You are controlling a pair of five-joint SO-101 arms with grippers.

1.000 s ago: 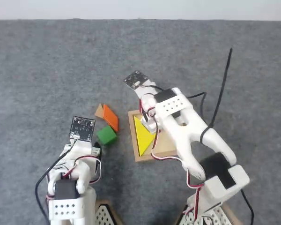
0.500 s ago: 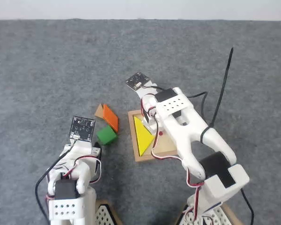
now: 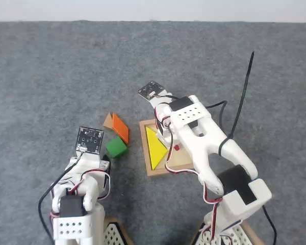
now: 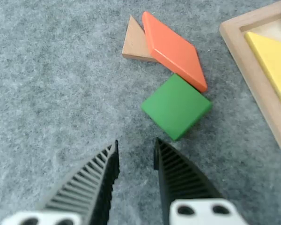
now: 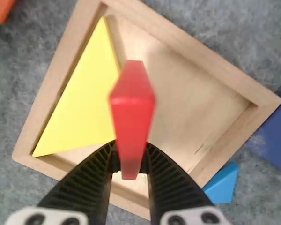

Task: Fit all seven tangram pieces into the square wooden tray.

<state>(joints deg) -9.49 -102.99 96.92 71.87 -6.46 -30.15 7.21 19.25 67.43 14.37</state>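
In the right wrist view my right gripper [image 5: 130,150] is shut on a red piece [image 5: 131,112], held on edge above the square wooden tray [image 5: 201,65]. A yellow triangle [image 5: 84,108] lies flat in the tray, filling one side. In the high view the red piece [image 3: 176,148] peeks out beside the right arm over the tray [image 3: 160,171], next to the yellow triangle [image 3: 155,147]. My left gripper [image 4: 136,145] stands open over bare carpet, just short of a green square [image 4: 176,105]. An orange parallelogram [image 4: 173,49] lies partly over a tan triangle [image 4: 133,42].
A dark blue piece [image 5: 276,136] and a light blue triangle [image 5: 222,183] lie on the carpet just outside one tray corner. The green square [image 3: 116,147] and orange parallelogram [image 3: 120,127] sit left of the tray. Grey carpet stretches wide around everything.
The right arm has shifted slightly toward the right and nearer, and the red piece has come into sight over the tray in the high view. The left arm has kept still.
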